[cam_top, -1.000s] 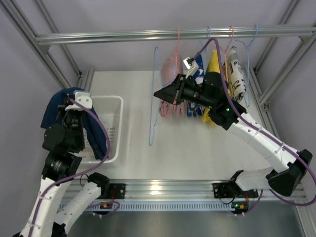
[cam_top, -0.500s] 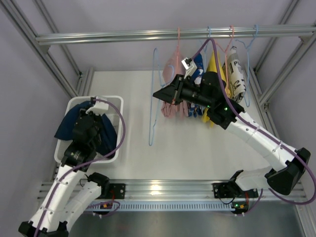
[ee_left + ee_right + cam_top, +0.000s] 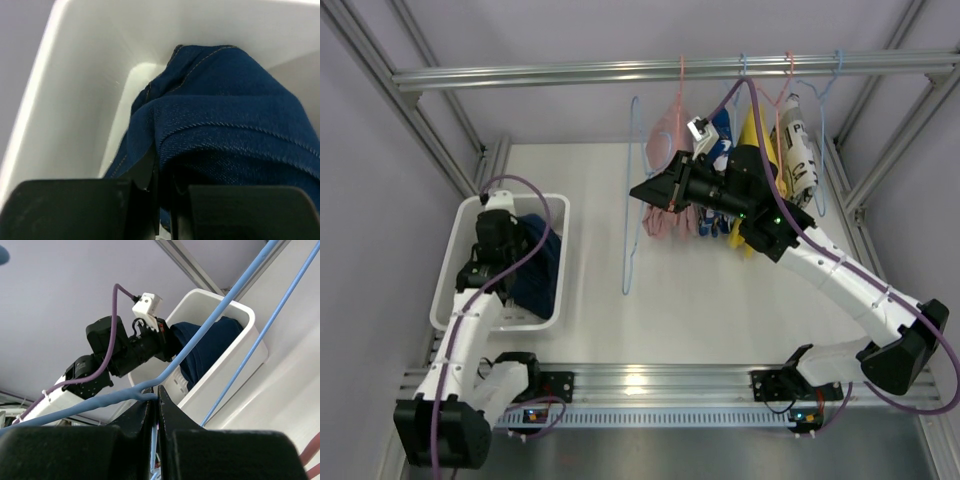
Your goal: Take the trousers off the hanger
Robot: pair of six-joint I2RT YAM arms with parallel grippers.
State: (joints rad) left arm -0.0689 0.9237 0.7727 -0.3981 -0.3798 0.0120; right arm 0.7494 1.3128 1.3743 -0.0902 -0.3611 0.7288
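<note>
The navy trousers [image 3: 538, 268] lie bunched in the white basket [image 3: 455, 262]; they also show in the left wrist view [image 3: 225, 125]. My left gripper [image 3: 506, 262] reaches down into the basket and is shut on a fold of the navy cloth [image 3: 162, 200]. My right gripper [image 3: 639, 190] is shut on the wire of an empty light blue hanger [image 3: 628, 240], seen pinched between its fingers in the right wrist view [image 3: 155, 399]. The pink trousers [image 3: 667, 135] hang on a pink hanger just behind the right gripper.
Further right, a blue-and-white patterned garment [image 3: 722, 130], a yellow garment [image 3: 752, 128] and a white printed one [image 3: 798, 155] hang from the metal rail [image 3: 570, 72]. Frame posts stand at both sides. The basket also shows in the right wrist view [image 3: 225, 370].
My left arm has swung from above the basket's left edge down into the basket, lowering the navy trousers inside. The right arm and blue hanger have stayed still.
</note>
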